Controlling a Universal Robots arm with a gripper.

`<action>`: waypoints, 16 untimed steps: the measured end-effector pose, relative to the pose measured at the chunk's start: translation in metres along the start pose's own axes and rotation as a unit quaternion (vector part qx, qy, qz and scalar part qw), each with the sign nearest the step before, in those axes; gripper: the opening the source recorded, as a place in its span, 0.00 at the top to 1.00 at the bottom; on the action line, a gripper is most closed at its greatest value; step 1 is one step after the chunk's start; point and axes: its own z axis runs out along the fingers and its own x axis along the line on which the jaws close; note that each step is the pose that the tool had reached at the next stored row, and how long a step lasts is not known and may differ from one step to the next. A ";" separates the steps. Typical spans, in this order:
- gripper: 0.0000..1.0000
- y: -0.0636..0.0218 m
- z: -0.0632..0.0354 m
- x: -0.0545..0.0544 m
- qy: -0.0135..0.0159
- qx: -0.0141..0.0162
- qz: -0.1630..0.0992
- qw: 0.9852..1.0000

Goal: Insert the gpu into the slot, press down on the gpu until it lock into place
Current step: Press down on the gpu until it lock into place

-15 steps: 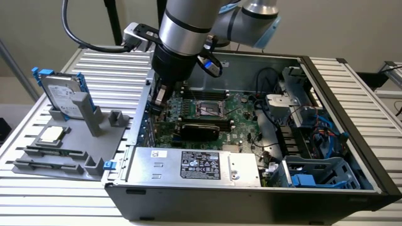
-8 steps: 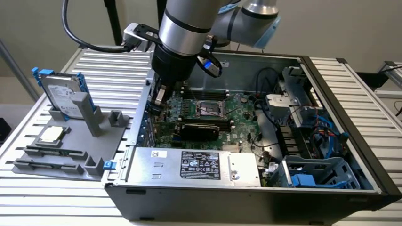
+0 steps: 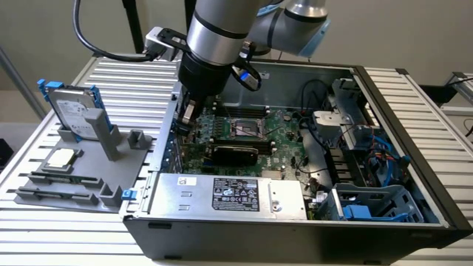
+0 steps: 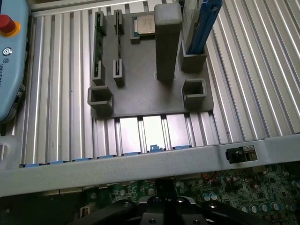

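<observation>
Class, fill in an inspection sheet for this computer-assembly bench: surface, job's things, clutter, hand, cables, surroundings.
Surface: ribbed metal table, grey holder tray on it.
Job's things: black card stands upright on the green board inside the open computer case; slot not made out.
Clutter: hard drive upright in the tray, chip lying beside it.
Hand: arm reaches down into the case beside the card.
Cables: black cable looping to the arm; blue wires in the case.
Surroundings: plain wall.

A: Beside the case?
B: A grey fixture tray [image 3: 88, 166] on the slatted worktop [image 3: 126, 83], carrying a silver hard drive [image 3: 74, 113] upright in blue rails and a CPU chip [image 3: 61, 159].
A: Inside the case?
B: Power supply [image 3: 229, 197], CPU socket [image 3: 246, 128], blue cables [image 3: 384, 155].
</observation>
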 end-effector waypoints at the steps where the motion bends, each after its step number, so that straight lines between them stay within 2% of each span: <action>1: 0.89 0.0000 -0.0018 0.000 0.001 0.000 0.000 1.000; 6: 0.89 -0.0030 -0.0108 0.000 0.002 -0.001 0.000 1.000; 11: 0.89 -0.0084 -0.0149 -0.001 0.002 -0.001 0.000 1.000; 14: 0.89 -0.0115 -0.0164 -0.002 0.002 0.001 0.000 1.000; 16: 0.89 -0.0134 -0.0171 -0.002 0.002 0.005 0.000 1.000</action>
